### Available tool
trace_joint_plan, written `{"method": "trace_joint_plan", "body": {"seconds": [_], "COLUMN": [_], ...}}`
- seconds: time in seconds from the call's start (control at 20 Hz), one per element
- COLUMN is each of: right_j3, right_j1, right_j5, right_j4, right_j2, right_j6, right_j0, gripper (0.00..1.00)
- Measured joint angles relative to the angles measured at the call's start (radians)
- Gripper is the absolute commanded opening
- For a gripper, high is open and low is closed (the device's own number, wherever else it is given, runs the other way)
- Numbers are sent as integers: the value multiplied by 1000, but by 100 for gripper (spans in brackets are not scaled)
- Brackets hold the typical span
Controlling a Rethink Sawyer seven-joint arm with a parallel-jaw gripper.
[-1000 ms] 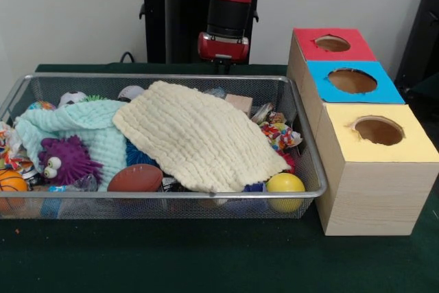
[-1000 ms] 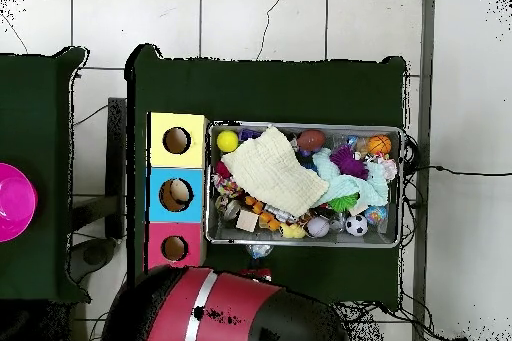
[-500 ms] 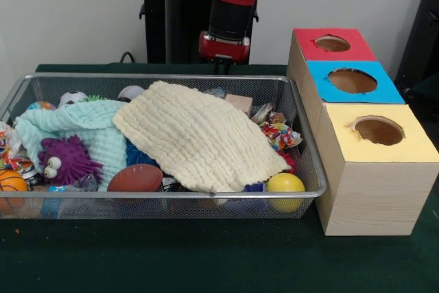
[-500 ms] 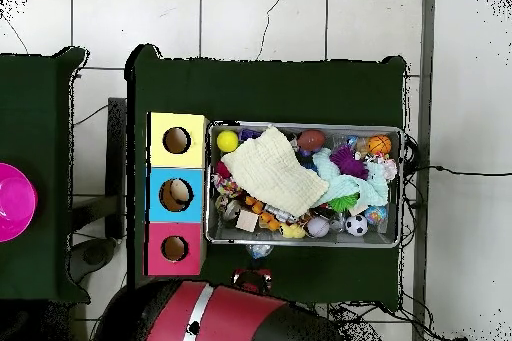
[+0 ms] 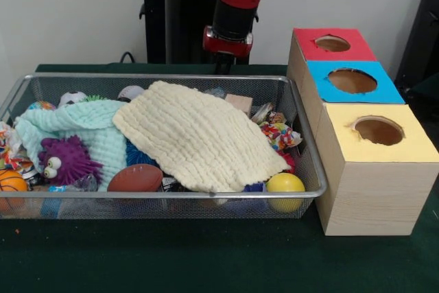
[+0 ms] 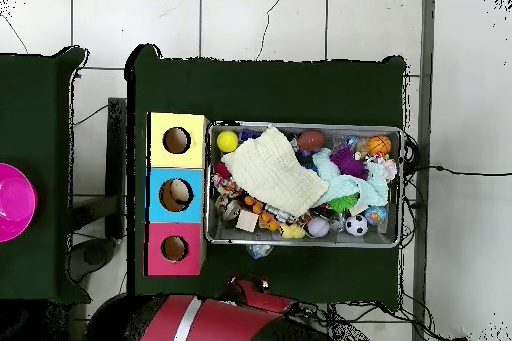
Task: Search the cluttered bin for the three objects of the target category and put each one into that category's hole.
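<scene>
The wire-mesh bin [image 5: 164, 194] stands mid-table, full of toys. A cream cloth [image 5: 199, 135] and a mint cloth [image 5: 82, 125] cover much of them. A bit of see-through wrinkly plastic [image 5: 81, 183] shows by the front rim, beside the purple spiky toy [image 5: 65, 159]. In the overhead view a pale bluish lump [image 6: 259, 250] lies just outside the bin's rim [image 6: 305, 125], on the robot's side. My gripper [image 5: 221, 66] hangs behind the bin's far rim, above the table. The cloths hide whatever lies beneath them.
Three wooden boxes stand right of the bin, with red [image 5: 333, 44], blue [image 5: 352, 80] and yellow [image 5: 378, 130] tops, each with a round hole. Something pale shows inside the blue box's hole [image 6: 176, 195]. A yellow ball [image 5: 285, 184] sits in the bin's near right corner.
The arm has drawn back a little toward its base. Nothing in the bin has moved.
</scene>
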Motion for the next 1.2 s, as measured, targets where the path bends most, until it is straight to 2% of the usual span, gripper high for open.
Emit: {"method": "trace_joint_plan", "body": {"seconds": [0.1,0.35,0.6,0.8,1.0,1.15,1.2], "right_j3": [2,15,39,39,27,15,11], "right_j1": [-5,-22,-41,-8,95,175,242], "right_j5": [77,162,178,156,41,-88,-223], "right_j4": [5,5,5,5,-3,-14,-14], "right_j2": [2,7,15,21,22,18,10], "right_j6": [0,0,0,0,0,0,0], "right_j0": [10,24,28,23,16,22,41], "gripper": [0,0,0,0,0,0,0]}}
